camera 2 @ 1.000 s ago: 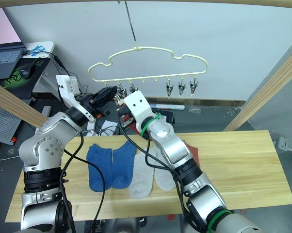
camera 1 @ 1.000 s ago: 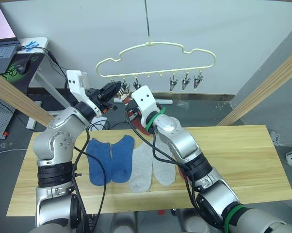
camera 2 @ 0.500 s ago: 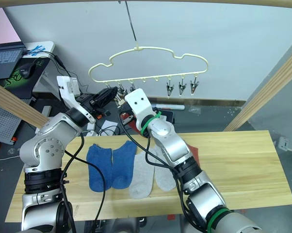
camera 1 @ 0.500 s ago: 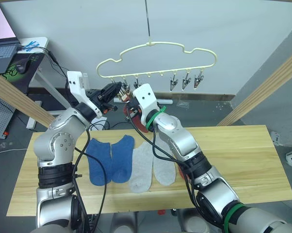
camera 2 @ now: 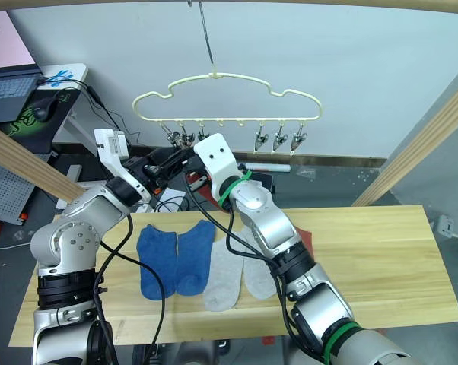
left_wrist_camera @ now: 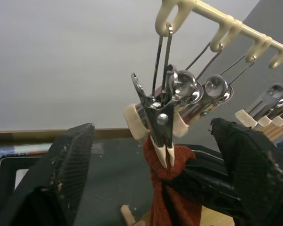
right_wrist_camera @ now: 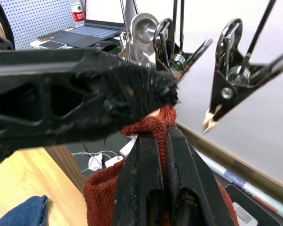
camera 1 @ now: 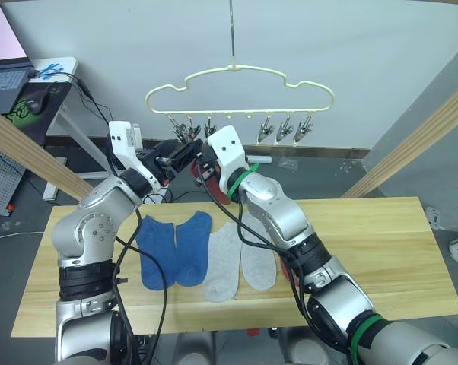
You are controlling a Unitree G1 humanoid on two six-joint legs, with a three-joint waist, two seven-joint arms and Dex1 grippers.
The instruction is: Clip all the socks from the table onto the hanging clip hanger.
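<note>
Up near the frame's upper centre, both arms reach to the clip hanger (camera 1: 236,80): right gripper (right_wrist_camera: 162,155) jaws clamped on a rust-red sock (left_wrist_camera: 166,197), left gripper (left_wrist_camera: 151,155) jaws apart around its clip (left_wrist_camera: 160,117).

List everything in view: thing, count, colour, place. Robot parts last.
blue socks: two, blue, flat side by side on the table, toward its left.
grey socks: two, light grey, flat on the table just right of the blue pair.
rust-red sock: one, rust-red, bunched up at the leftmost clip's tip.
second rust-red sock: one, partly hidden behind the right arm on the table.
clip hanger: one, pale yellow, hanging on a metal hook above the table; six metal clips.
table: one, pale wood.
laptop: one, on a desk at far left.
left gripper: black fingers open either side of the leftmost clip.
right gripper: black fingers shut on the rust-red sock, under the clip.
</note>
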